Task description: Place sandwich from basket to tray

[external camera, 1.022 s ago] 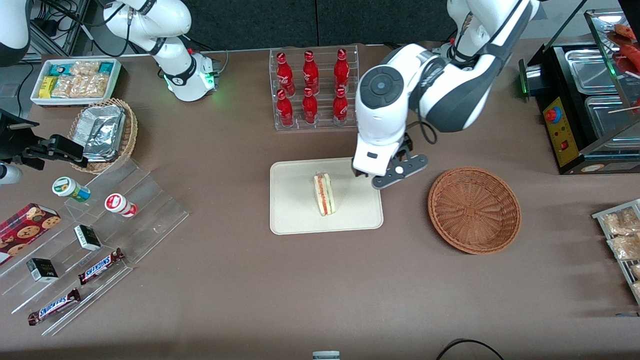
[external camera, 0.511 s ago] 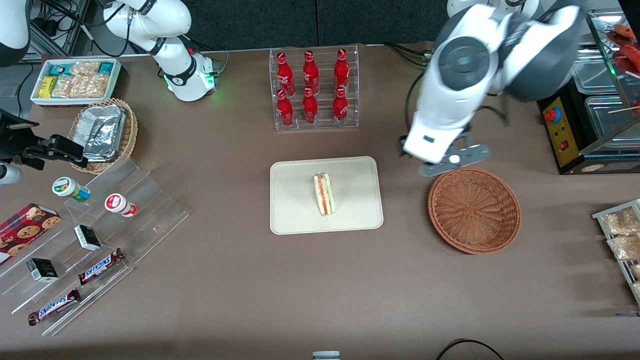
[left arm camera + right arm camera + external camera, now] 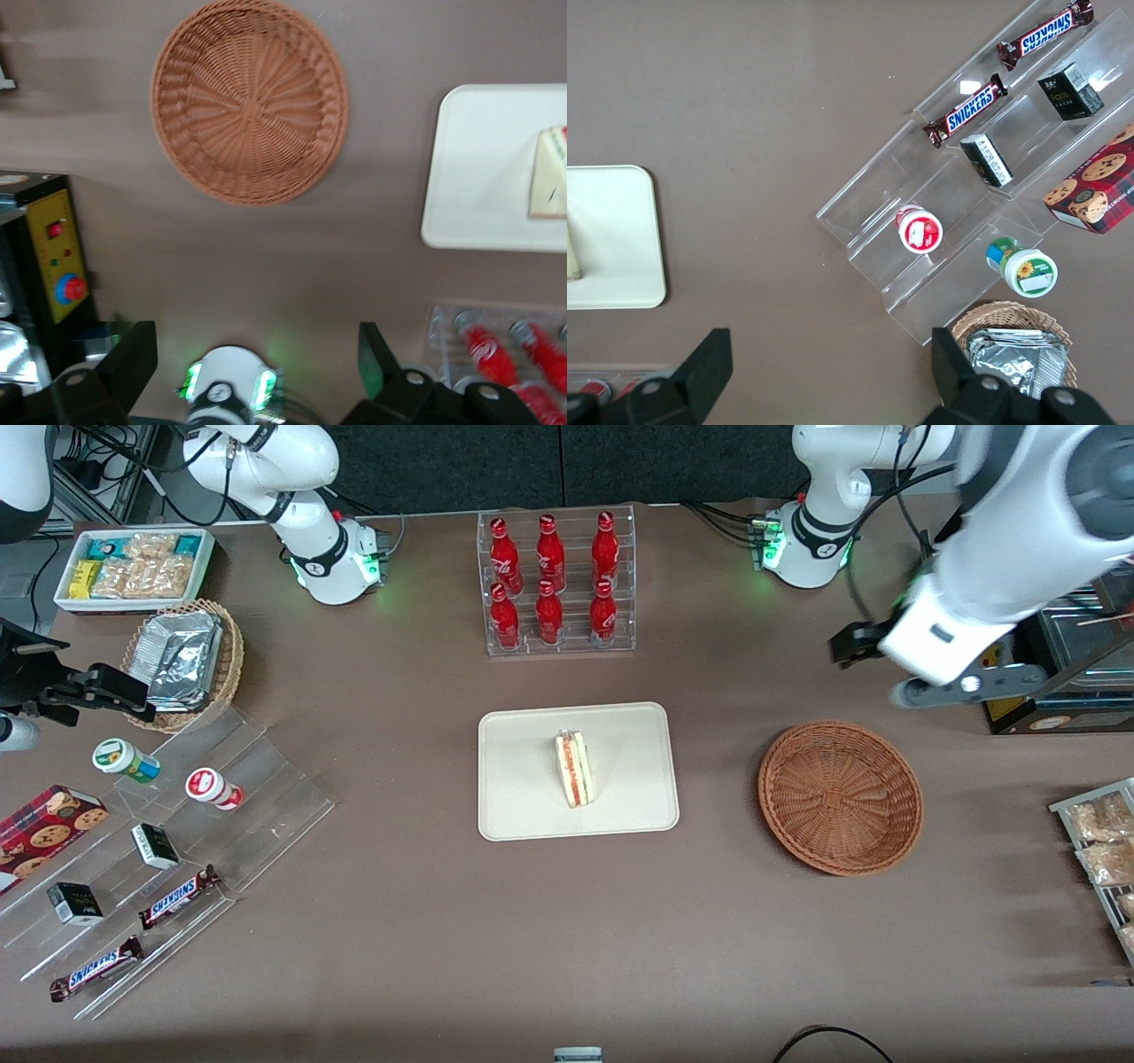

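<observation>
Sandwich (image 3: 575, 769) is seen lying on the tray (image 3: 523, 806) near the middle of the bench (image 3: 532, 939), its cut edge with red and pale layers turned upward. It is placed slightly toward the tray's centre, with bare tray on every side. The basket (image 3: 840, 797) is set on the bench just beside the tray, toward the working arm's end, apart from the tray's rim, and nothing is seen inside it. Snack bars and small boxes on a clear stepped stand (image 3: 168, 850) are found toward the parked arm's end, near the bench's front corner. Farther from the front camera than the tray, a clear rack of red bottles (image 3: 554, 584) is stood near the bench's back edge. The gripper (image 3: 257, 363) is held high above the bench, farther from the front camera than the basket and close to the black appliance (image 3: 1019, 646) at the working arm's end. Its fingers (image 3: 133, 354) are spread wide apart, and nothing is held between them. In the left wrist view the basket, part of the tray and the sandwich's corner are looked down upon.
</observation>
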You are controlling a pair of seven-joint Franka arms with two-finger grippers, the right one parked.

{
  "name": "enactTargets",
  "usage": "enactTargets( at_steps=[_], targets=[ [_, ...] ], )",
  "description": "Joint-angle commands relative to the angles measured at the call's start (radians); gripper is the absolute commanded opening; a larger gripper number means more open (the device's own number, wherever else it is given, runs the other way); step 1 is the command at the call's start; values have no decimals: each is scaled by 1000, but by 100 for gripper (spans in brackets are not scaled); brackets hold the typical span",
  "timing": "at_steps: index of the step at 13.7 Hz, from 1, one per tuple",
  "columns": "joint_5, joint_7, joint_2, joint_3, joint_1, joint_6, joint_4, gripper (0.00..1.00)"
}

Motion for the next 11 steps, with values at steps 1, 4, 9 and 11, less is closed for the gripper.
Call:
enactTargets(
  at_steps=[1, 4, 9, 11],
  targets=[
    [-23, 171, -60, 101, -2, -47, -24, 100],
    [-9, 264, -68, 162, -2, -55, -22, 100],
    [-15, 265, -53, 169, 23, -46, 0, 100],
    [-15, 264, -41, 169, 24, -46, 20, 100]
  ],
)
